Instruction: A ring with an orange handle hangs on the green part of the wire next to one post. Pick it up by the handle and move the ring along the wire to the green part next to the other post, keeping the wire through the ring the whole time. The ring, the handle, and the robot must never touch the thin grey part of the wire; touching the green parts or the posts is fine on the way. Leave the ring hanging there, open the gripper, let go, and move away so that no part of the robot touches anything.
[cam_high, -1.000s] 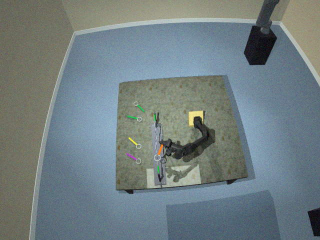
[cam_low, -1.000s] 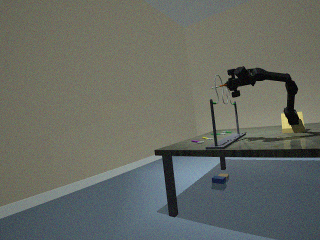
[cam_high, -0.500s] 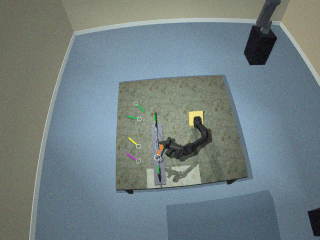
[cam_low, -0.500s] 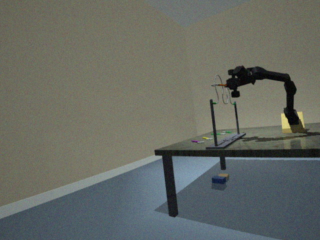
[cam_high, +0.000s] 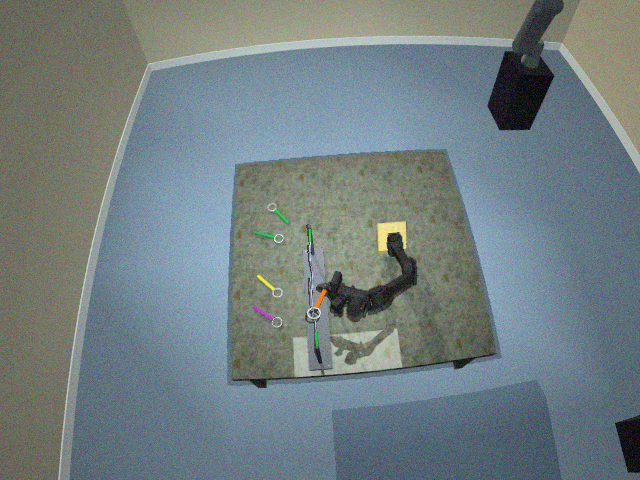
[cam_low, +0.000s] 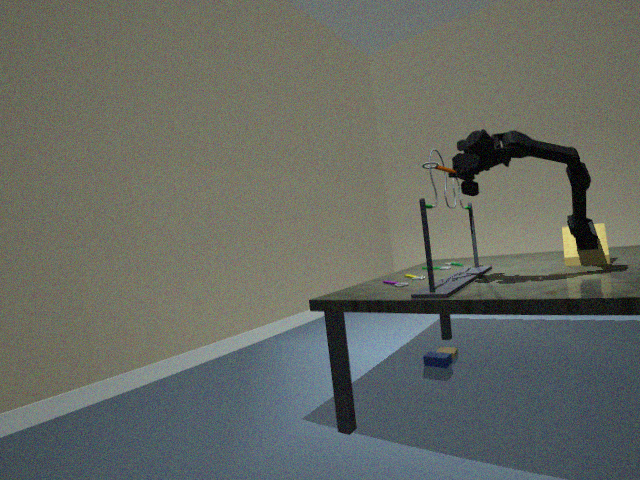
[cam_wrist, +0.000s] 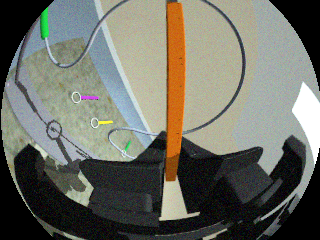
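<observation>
The ring (cam_high: 307, 313) (cam_low: 430, 168) is nearly level on the rising grey wire (cam_low: 451, 207) (cam_wrist: 244, 62), above and inward of the near post (cam_low: 427, 248). The wire appears to pass through it; whether they touch cannot be told. It is beyond the top edge of the wrist view. My gripper (cam_high: 326, 288) (cam_low: 454, 172) (cam_wrist: 167, 134) is shut on the end of the orange handle (cam_high: 320, 300) (cam_low: 445, 168) (cam_wrist: 175, 80), on the arm's side of the wire. The near green part (cam_high: 316, 339) (cam_low: 429, 206) (cam_wrist: 45, 23) is lower; the other green part (cam_high: 310, 236) (cam_low: 467, 207) meets the far post (cam_low: 473, 237).
The wire's base (cam_high: 323, 330) (cam_low: 457, 283) stands on the table (cam_high: 413, 196). Beyond it lie loose rings with green (cam_high: 281, 216) (cam_high: 264, 235), yellow (cam_high: 265, 282) and purple (cam_high: 263, 313) handles. Wire loops rise beside the gripper, between the two posts.
</observation>
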